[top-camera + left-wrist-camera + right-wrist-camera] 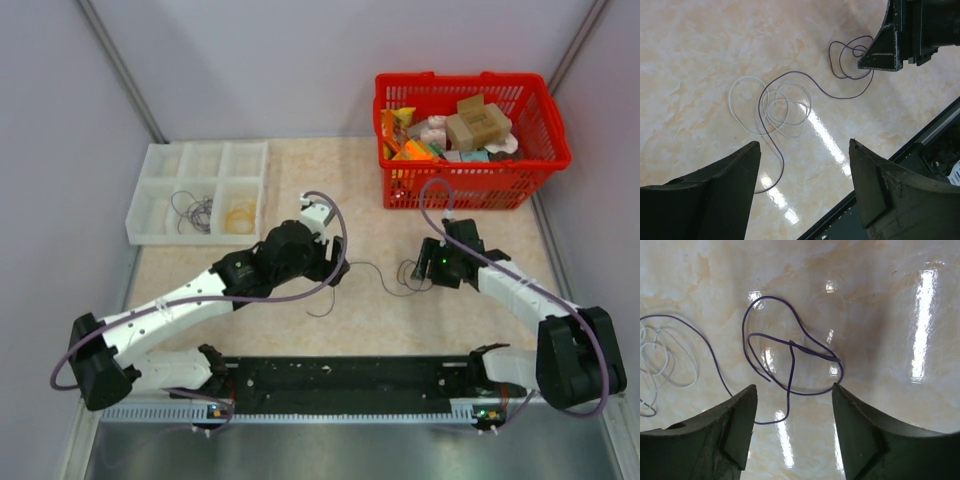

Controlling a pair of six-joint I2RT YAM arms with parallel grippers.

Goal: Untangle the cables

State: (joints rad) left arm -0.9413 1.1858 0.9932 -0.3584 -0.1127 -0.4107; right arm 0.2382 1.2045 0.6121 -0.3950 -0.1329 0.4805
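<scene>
A thin dark purple cable (378,272) lies on the table between my two grippers. In the left wrist view it (805,80) runs through the loops of a whitish cable (775,107). In the right wrist view the purple cable (790,360) forms knotted loops just ahead of the fingers, and the whitish cable (665,360) shows at the left edge. My left gripper (338,270) (805,150) is open and empty above the table. My right gripper (415,272) (795,390) is open and empty, hovering over the purple loops; it also shows in the left wrist view (910,35).
A white compartment tray (160,160) at the back left holds a dark wire (190,212) and a yellowish wire (240,215) in separate compartments. A red basket (470,185) full of items stands at the back right. A black rail (340,375) runs along the near edge.
</scene>
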